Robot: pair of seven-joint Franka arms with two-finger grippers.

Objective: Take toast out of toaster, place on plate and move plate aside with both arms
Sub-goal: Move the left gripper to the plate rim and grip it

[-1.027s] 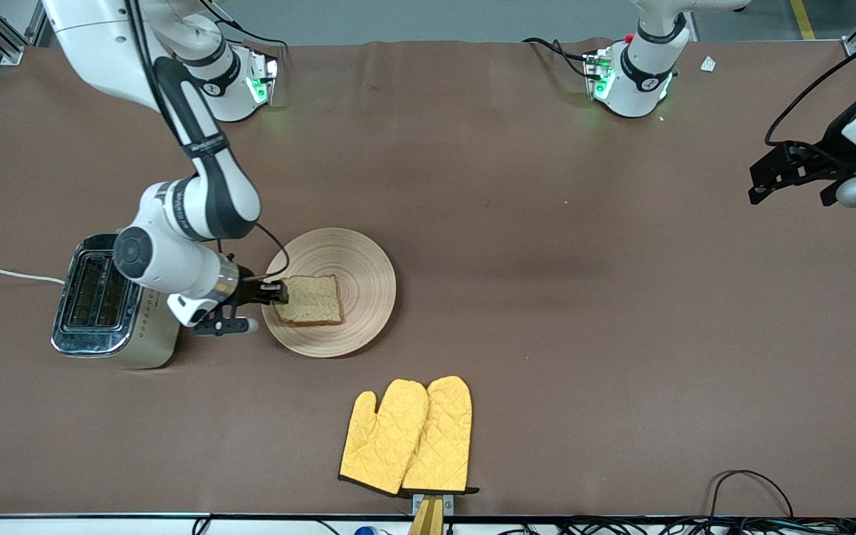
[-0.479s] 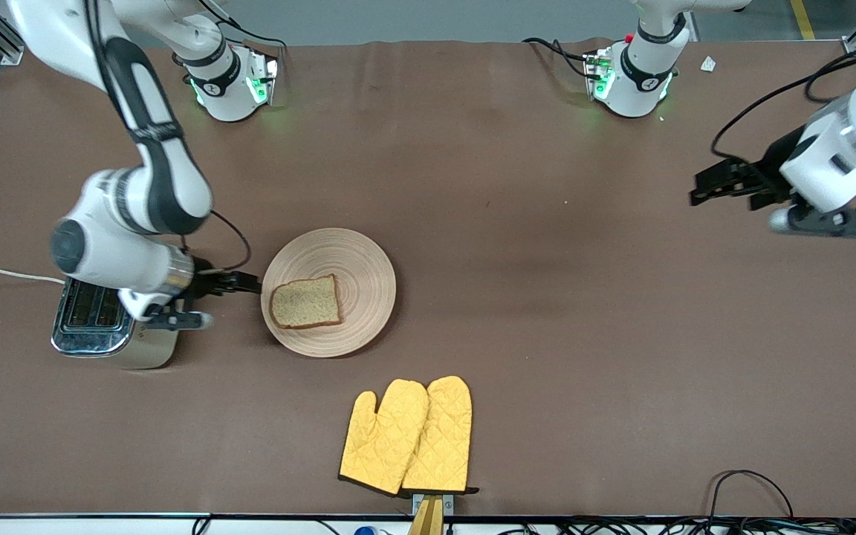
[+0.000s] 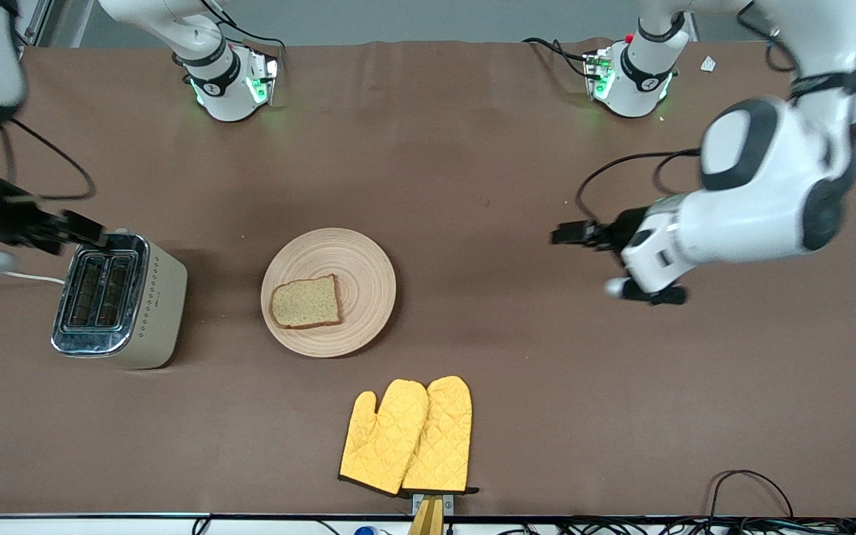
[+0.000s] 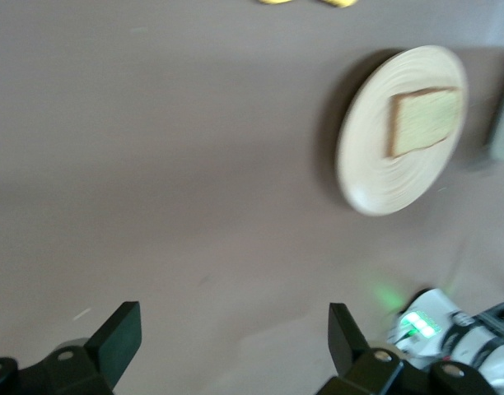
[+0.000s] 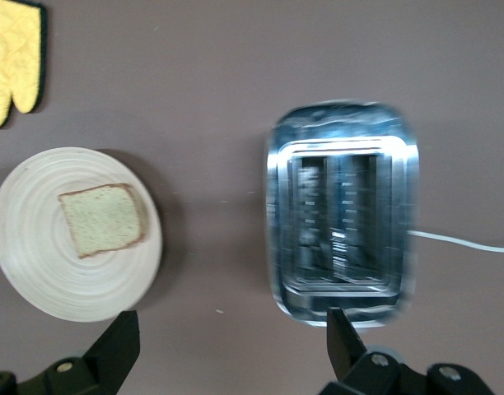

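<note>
The plate [image 3: 328, 292] lies flat on the brown worktop [image 3: 472, 186], about midway between the base edge and the camera edge and toward the right arm's end. The toast [image 3: 307, 302] lies flat on it, off-centre toward the toaster [image 3: 117, 299]. The slice is roughly square, so no long axis stands out; its edges sit slightly askew to the worktop's edges.

Compared with the earlier pictures, the right arm has released the toast and pulled away: its gripper, which was at the plate's rim, has gone up and out past the toaster. The right gripper [image 3: 75, 227] now hangs over the toaster's edge near the right arm's end of the worktop, fingers spread and holding nothing. The left arm has swung in from its own end, and the left gripper [image 3: 573, 233] now hangs over bare worktop, well apart from the plate, fingers spread wide and empty. Plate and toast have not moved.

The toaster stands near the right arm's end, both slots open upward. A pair of yellow oven mitts [image 3: 407, 436] lies near the camera edge.

Much of the right arm is cut off by the picture's edge, and its gripper is blurred.
</note>
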